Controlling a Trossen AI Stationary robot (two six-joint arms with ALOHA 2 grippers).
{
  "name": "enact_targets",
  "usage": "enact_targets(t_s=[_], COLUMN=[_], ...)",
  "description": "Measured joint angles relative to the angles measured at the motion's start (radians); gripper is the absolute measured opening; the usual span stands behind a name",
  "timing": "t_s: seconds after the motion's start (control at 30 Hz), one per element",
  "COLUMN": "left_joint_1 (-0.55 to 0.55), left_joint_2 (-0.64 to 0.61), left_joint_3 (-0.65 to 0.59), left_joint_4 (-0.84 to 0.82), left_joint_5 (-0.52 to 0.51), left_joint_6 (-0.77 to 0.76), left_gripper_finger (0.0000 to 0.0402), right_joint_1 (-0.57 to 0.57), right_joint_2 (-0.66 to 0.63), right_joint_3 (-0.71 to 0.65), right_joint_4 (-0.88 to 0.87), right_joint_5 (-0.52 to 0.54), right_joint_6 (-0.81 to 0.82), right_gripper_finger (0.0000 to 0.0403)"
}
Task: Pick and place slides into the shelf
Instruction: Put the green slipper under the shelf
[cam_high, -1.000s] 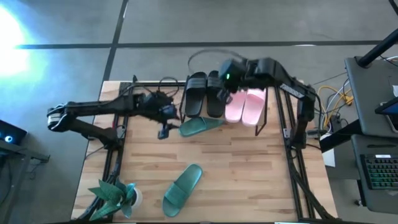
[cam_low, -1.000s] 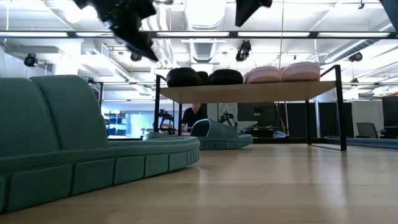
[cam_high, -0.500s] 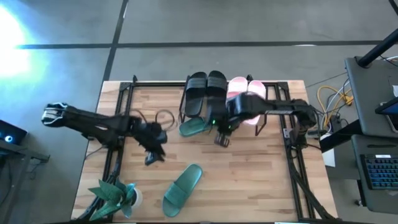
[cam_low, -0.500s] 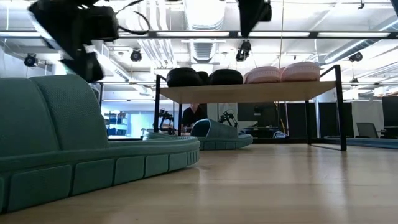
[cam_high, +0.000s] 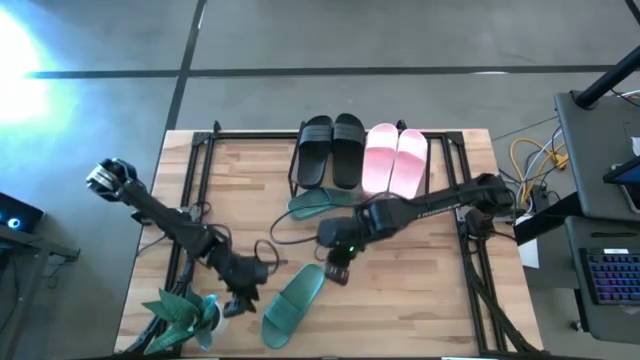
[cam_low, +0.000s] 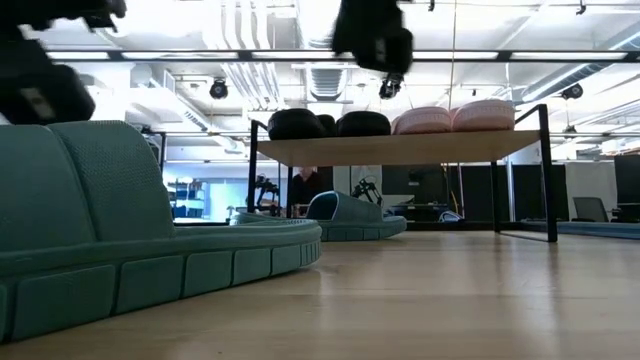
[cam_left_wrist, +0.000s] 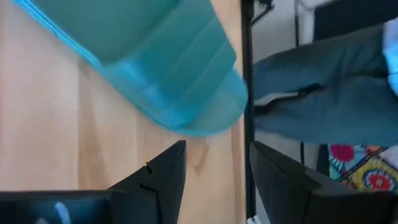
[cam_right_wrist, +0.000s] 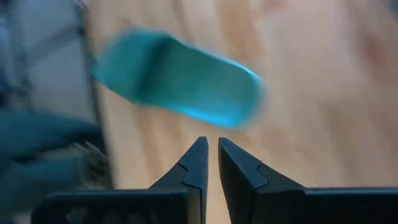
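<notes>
- Loose teal slide (cam_high: 294, 301): it lies flat near the front edge of the surface (cam_high: 420, 300), strap up, not yet on the shelf. Both claws are directed at it, so it is judged to be the next item to be picked.
- Potted plant (cam_high: 182, 312): it stands at the front left corner, just beside the left claw, and is not part of the task.
- Left claw (cam_high: 240, 302): it sits just left of the loose slide's toe, fingers (cam_left_wrist: 163, 175) parted and gripping nothing. A second ago it was beside the shelf; it has swung forward across the surface.
- Right claw (cam_high: 337, 272): it hangs just beyond the loose slide's heel, fingers (cam_right_wrist: 194, 167) nearly together and empty. It has come forward from above the shelf.
- Second teal slide (cam_high: 318, 203): it rests on the surface, partly under the shelf's front edge, unmoved.
- Shelf (cam_low: 400, 149): the black pair (cam_high: 331, 148) and pink pair (cam_high: 394, 160) fill its top side by side, as before.
</notes>
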Motion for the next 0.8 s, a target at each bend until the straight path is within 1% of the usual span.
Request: enact_targets(t_s=[0.17, 0.23, 0.3, 0.43, 0.5, 0.63, 0.73, 0.8], left_joint_1=[-0.07, -0.095, -0.117, -0.138, -0.145, -0.161, -0.164, -0.164], left_joint_2=[0.071, 0.08, 0.076, 0.025, -0.019, -0.123, -0.194, -0.233], left_joint_3=[0.006, 0.008, 0.01, 0.019, 0.027, 0.044, 0.048, 0.049], left_joint_4=[0.0, 0.003, 0.007, 0.007, 0.006, 0.008, 0.006, 0.005], left_joint_5=[-0.002, -0.005, -0.033, -0.129, -0.177, -0.305, -0.376, -0.403], left_joint_6=[-0.001, -0.001, -0.001, -0.048, -0.059, -0.071, -0.071, -0.071], left_gripper_finger=[0.0163, 0.0163, 0.0163, 0.0163, 0.0163, 0.0163, 0.0163, 0.0163], right_joint_1=[0.028, 0.035, 0.042, 0.07, 0.087, 0.112, 0.123, 0.125], right_joint_2=[0.02, 0.044, 0.075, 0.152, 0.188, 0.245, 0.29, 0.321], right_joint_3=[-0.113, -0.146, -0.156, -0.142, -0.131, -0.088, -0.038, -0.005], right_joint_4=[0.424, 0.543, 0.608, 0.637, 0.635, 0.637, 0.641, 0.629], right_joint_5=[-0.004, 0.004, 0.008, -0.018, -0.023, -0.022, -0.019, -0.018], right_joint_6=[0.215, 0.27, 0.312, 0.376, 0.378, 0.385, 0.373, 0.36], right_gripper_finger=[0.0031, 0.0033, 0.0042, 0.0079, 0.0106, 0.0158, 0.0187, 0.0198])
